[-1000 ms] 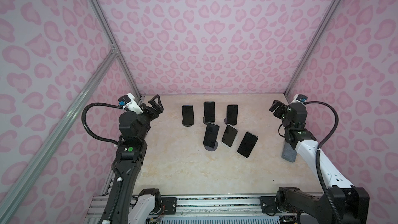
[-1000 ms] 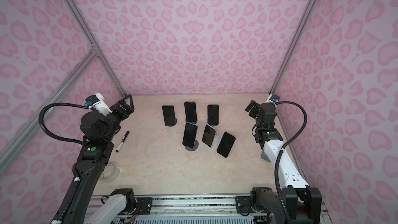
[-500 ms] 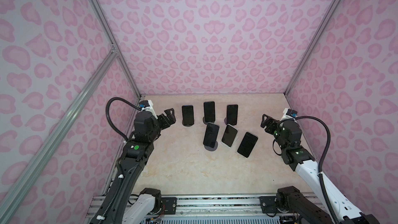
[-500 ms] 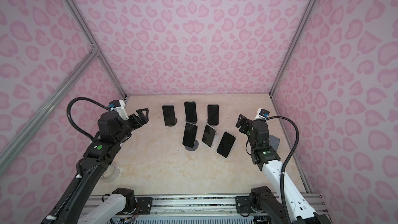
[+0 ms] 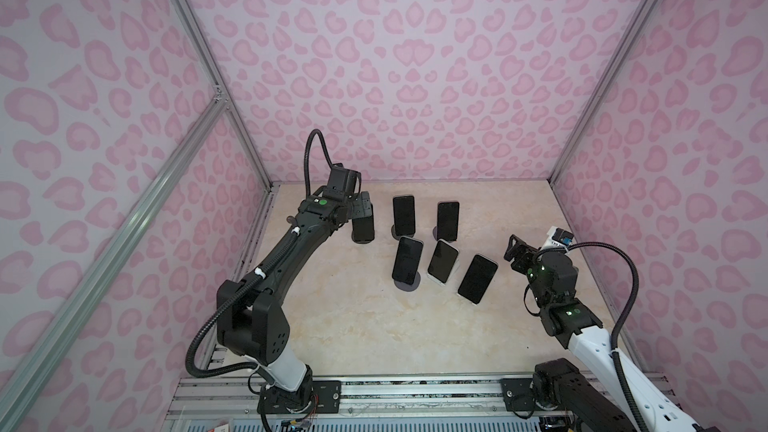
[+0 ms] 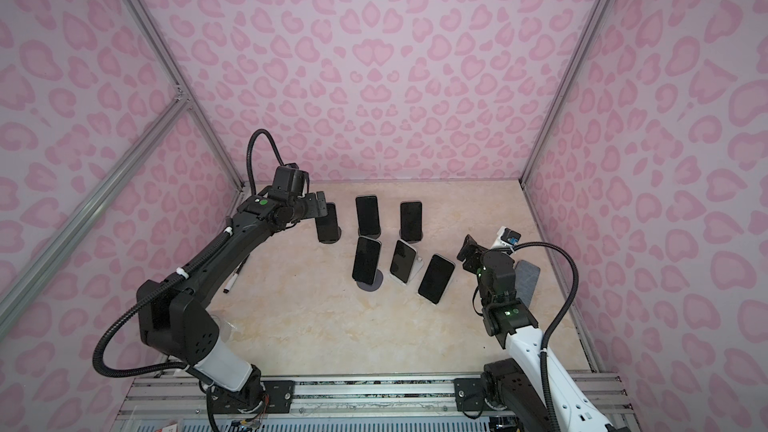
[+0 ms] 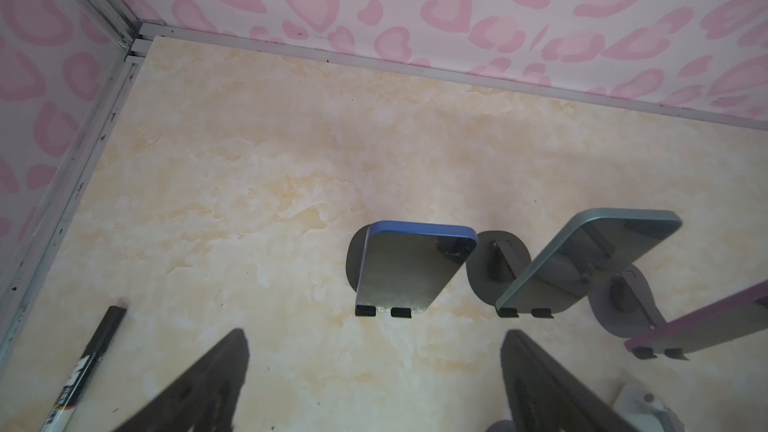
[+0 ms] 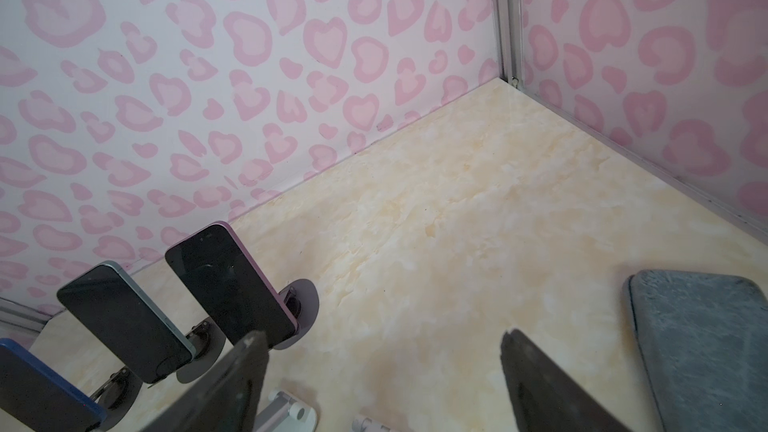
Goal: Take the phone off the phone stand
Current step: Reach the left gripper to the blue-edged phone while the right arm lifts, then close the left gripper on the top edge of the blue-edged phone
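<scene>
Several dark-screened phones lean on small stands mid-table in both top views. The back-left one, a blue-edged phone (image 5: 363, 231) (image 6: 327, 229) (image 7: 409, 268), rests on a dark round phone stand (image 7: 353, 259). My left gripper (image 5: 365, 206) (image 6: 321, 204) (image 7: 374, 336) hovers open just above and before it, touching nothing. Beside it stand a teal-edged phone (image 7: 582, 259) (image 8: 124, 326) and a purple-edged phone (image 7: 706, 326) (image 8: 232, 288). My right gripper (image 5: 513, 248) (image 6: 466, 252) (image 8: 384, 334) is open and empty, right of the front-right phone (image 5: 478, 278).
A black marker (image 6: 232, 280) (image 7: 89, 367) lies by the left wall. A grey pad (image 6: 528, 280) (image 8: 702, 347) lies by the right wall behind the right arm. A white stand (image 8: 291, 413) holds the middle front phone. The walls close in on three sides.
The left arm has stretched from the left wall over to the back-left phone. The right arm has dropped and swung in from the right wall toward the front-right phone.
</scene>
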Controlling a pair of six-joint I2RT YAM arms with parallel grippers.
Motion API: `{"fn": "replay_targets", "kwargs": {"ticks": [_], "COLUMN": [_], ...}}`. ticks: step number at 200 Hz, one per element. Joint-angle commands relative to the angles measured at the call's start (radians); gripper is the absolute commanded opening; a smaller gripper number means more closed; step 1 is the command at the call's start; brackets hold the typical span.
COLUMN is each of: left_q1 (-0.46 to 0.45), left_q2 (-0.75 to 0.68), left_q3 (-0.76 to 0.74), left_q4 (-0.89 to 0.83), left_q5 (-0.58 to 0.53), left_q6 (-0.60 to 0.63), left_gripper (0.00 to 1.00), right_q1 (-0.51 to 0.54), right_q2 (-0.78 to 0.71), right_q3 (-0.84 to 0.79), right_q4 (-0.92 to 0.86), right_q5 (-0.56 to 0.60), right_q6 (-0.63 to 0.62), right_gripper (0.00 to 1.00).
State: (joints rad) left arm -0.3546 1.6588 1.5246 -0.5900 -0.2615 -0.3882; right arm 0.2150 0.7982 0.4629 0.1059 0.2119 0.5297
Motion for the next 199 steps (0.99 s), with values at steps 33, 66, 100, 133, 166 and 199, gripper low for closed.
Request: {"fn": "replay_targets", "kwargs": {"ticks": [33,66,100,133,166,199], "left_q1": [-0.025,-0.038,-0.04,-0.043,-0.043,-0.043], "left_q2": [0.099,0.125,0.139,0.13,0.149,0.161], "left_q3": [0.035,0.028,0.0,-0.056,-0.078,-0.091], "left_q4": [0.033,0.09,0.129,0.183,0.219,0.245], "left_q5": [0.013,0.037,0.007,-0.026,-0.009,-0.02], "left_q6": [0.062,0.059,0.031,0.013,0.017,0.02], "left_gripper": [0.98,0.98,0.98,0.98,0.97,0.98], "right_q1": [0.009,0.01,0.012,0.012,0.014,0.015], "right_q2": [-0.025,-0.008,-0.01,-0.016,-0.008,-0.005], "right_q3": [-0.007,0.002,0.006,0.004,0.005,0.01], "right_q4": [0.013,0.006,0.0,-0.006,-0.005,-0.012], "right_q5": [0.008,0.0,0.006,0.017,0.012,0.02], "right_q6": [-0.001,-0.005,-0.014,-0.013,-0.015,-0.024], "right_gripper": [0.93,0.94,0.95,0.99,0.99,0.99]}}
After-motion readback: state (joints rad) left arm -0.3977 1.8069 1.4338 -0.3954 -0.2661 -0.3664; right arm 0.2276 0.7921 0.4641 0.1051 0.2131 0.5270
